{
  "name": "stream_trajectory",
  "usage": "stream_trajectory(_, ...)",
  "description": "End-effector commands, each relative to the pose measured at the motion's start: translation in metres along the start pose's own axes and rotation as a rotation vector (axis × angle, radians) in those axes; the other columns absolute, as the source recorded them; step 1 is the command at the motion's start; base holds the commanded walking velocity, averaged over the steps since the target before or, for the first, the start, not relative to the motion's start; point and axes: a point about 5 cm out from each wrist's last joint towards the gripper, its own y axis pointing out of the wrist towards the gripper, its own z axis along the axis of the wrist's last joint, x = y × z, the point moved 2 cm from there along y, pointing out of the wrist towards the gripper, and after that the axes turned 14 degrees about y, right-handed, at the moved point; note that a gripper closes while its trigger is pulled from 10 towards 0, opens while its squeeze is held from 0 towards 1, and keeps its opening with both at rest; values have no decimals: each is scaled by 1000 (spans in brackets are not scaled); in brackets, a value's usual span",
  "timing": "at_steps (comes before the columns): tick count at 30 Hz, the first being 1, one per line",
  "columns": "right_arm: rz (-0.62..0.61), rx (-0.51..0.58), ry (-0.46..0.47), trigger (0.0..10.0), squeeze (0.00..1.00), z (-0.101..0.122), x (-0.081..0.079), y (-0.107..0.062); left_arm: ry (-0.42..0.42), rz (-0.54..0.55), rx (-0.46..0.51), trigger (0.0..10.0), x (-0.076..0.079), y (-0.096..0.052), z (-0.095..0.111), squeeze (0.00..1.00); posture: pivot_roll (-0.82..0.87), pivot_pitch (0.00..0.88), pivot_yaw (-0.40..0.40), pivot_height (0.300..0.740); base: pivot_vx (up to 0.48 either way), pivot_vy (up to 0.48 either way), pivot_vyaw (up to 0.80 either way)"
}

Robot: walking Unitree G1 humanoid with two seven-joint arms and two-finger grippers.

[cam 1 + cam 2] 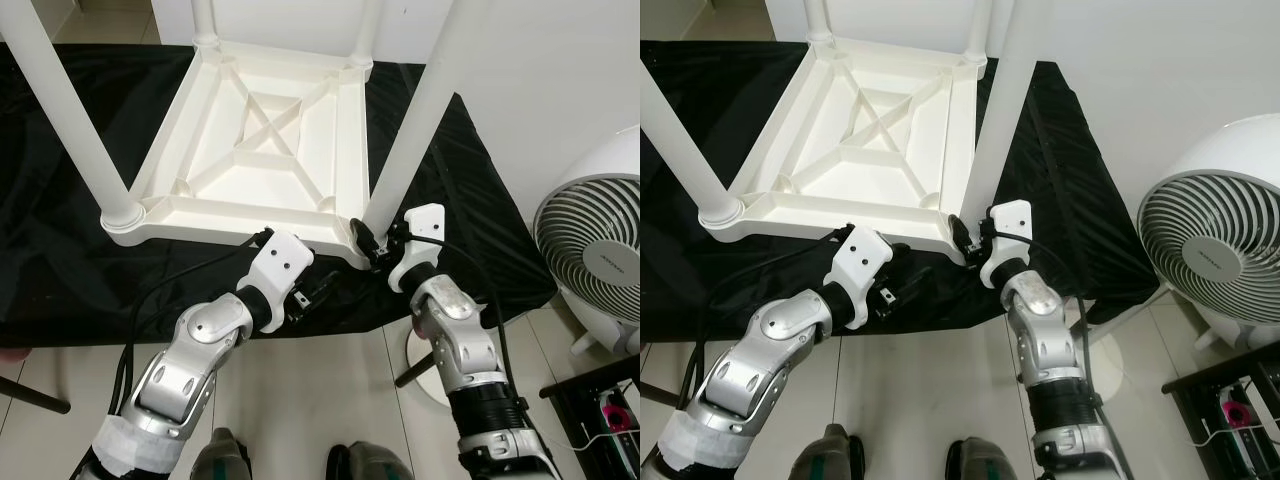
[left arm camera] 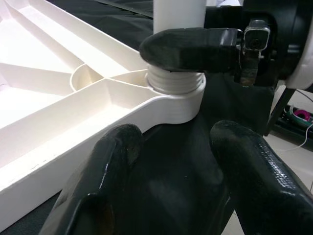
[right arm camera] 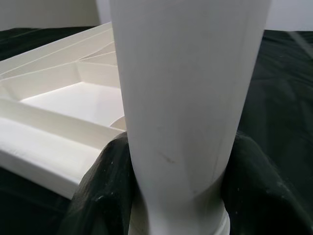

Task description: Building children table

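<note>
The white kids' table top (image 1: 250, 150) lies upside down on a black cloth (image 1: 60, 250), w/ its ribs and a big X shape facing up. White legs stand up from its corners: one at the near left corner (image 1: 70, 120), one at the near right corner (image 1: 410, 130), and two more at the far corners.

The right gripper (image 1: 375, 245) is at the near right corner. Its two black fingers (image 3: 102, 191) are closed around the bottom of the near right leg (image 3: 190, 98), one on each side, touching it, just above the screw ring where the leg meets the round socket (image 2: 178, 93). In the left wrist view one right finger (image 2: 190, 49) wraps across the leg base.

The left gripper (image 1: 310, 295) is low, just beside the table's near edge, close to that same corner. Its fingers (image 2: 112, 166) are spread apart w/ nothing between them. They hang over the black cloth and point at the socket. One finger is right next to the table's rim; can't tell if it touches.

A white fan (image 1: 590, 240) stands on the tile floor (image 1: 330, 390) to the robot's right. The robot's feet (image 1: 225, 460) show at the bottom.
</note>
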Motion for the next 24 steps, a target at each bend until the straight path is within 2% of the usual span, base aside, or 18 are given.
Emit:
stream_trajectory(1, -77, -6, -2, 0, 0, -3, 11, -6, 1, 8, -4, 10000, 0, -1, 1, 0, -29, 89, -66, 740, 0, 0, 0)
stream_trajectory(4, -124, 8, 22, 0, 0, -4, 3, -6, -2, 10, -3, 10000, 0, -2, 1, 0, -25, 87, -67, 740, 0, 0, 0)
stream_trajectory(8, -129, 8, 33, 0, 0, -5, -5, -7, -1, 11, -6, 10000, 0, -2, 1, 0, -25, 87, -66, 740, 0, 0, 0)
stream_trajectory(9, -129, 6, 21, 4431, 0, -5, -6, -8, 0, 9, -6, 10000, 0, -2, 1, 0, -26, 86, -64, 740, 0, 0, 0)
stream_trajectory(10, -130, 4, 18, 10000, 0, -4, -5, -8, 0, 6, -6, 10000, 1, -2, 1, 0, -26, 86, -64, 740, 0, 0, 0)
stream_trajectory(11, -130, 4, 18, 10000, 0, -4, -5, -8, 0, 6, -6, 10000, 1, -2, 1, 0, -26, 86, -64, 740, 0, 0, 0)
stream_trajectory(12, -129, 3, 13, 10000, 59, -4, -4, -8, 2, 5, -7, 10000, 1, -2, 1, 0, -25, 85, -64, 740, 0, 0, 0)
stream_trajectory(13, -125, 2, 17, 10000, 1000, -3, -3, -9, 2, 4, -7, 10000, 0, -2, 1, 0, -24, 84, -65, 740, 0, 0, 0)
stream_trajectory(24, -55, -20, 8, 10000, 1000, -3, -7, -9, 0, 6, -9, 10000, 1, -2, 1, 0, -18, 80, -68, 740, 0, 0, 0)
